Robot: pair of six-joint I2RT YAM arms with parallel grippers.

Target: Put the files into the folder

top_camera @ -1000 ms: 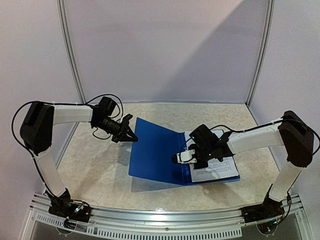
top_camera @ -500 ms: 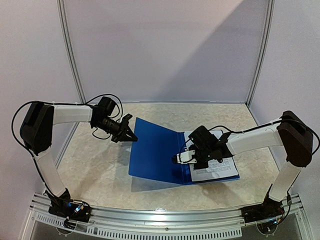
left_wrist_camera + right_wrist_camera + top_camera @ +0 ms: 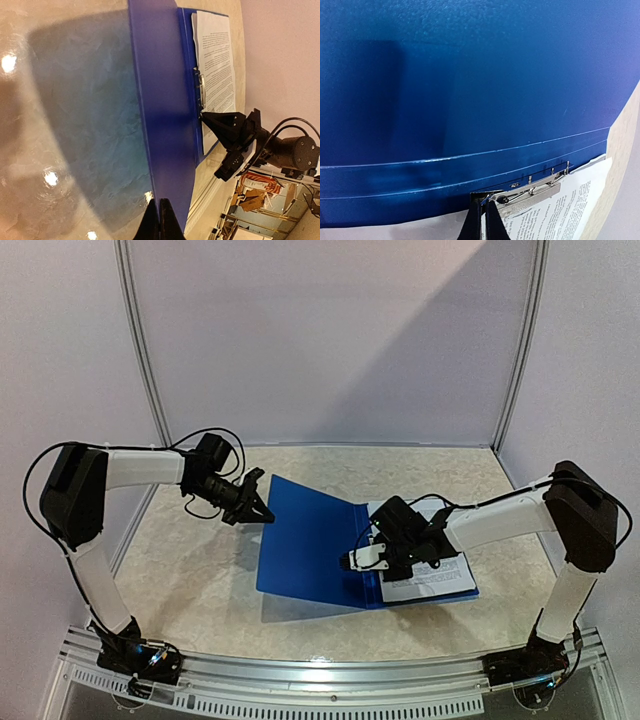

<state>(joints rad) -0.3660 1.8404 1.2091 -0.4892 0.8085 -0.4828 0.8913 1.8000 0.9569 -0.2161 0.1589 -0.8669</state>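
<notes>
The folder (image 3: 310, 540) is open, files (image 3: 432, 585) sitting in its right half. The left gripper (image 3: 266, 514) pinches the raised cover. The right gripper (image 3: 346, 562) is pressed together at the clip (image 3: 532, 189), which only the wrist views show.

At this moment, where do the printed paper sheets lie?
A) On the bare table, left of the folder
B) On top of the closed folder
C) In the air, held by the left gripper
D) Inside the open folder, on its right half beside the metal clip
D: the files lie on the right half of the open folder, their edge next to the metal clip at the spine.
</notes>
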